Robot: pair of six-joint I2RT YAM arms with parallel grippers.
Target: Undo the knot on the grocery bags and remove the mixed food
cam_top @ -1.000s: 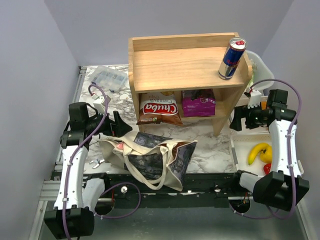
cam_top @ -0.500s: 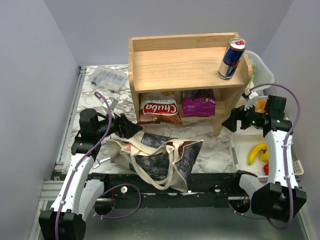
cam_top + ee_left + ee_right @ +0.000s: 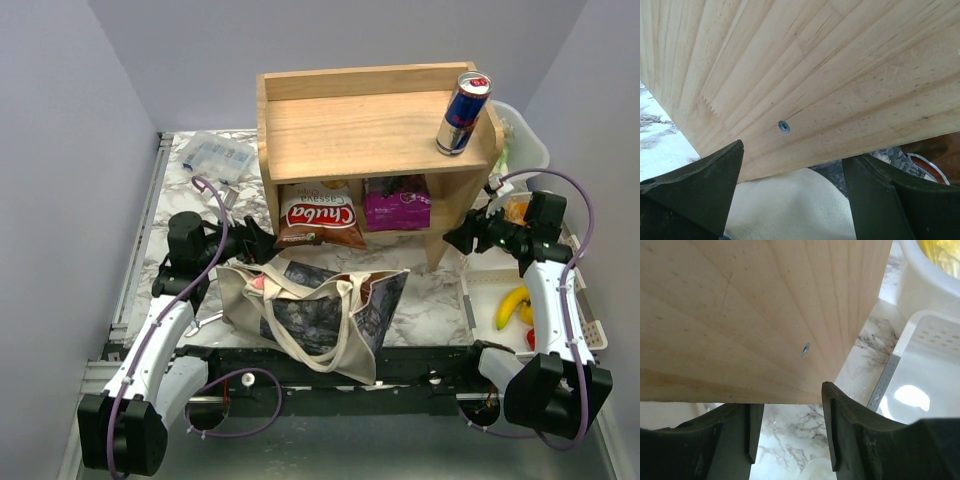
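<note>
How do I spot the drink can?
Find the wooden shelf on the marble table. The can stands on its top board, at the right end. It is blue and silver and alone up there; the snack bags sit underneath.

You see the beige canvas tote [image 3: 330, 318] slumped at the near edge of the marble table [image 3: 432, 300], mouth open, dark printed panels showing; pink plastic [image 3: 257, 284] peeks from its left corner. A yellow banana [image 3: 512, 306] lies in the white tray [image 3: 488, 288].

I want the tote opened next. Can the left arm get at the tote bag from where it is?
Probably yes. The left gripper hangs open right by the tote bag's left edge, nothing between them; the wooden shelf's side stands close ahead.
</note>
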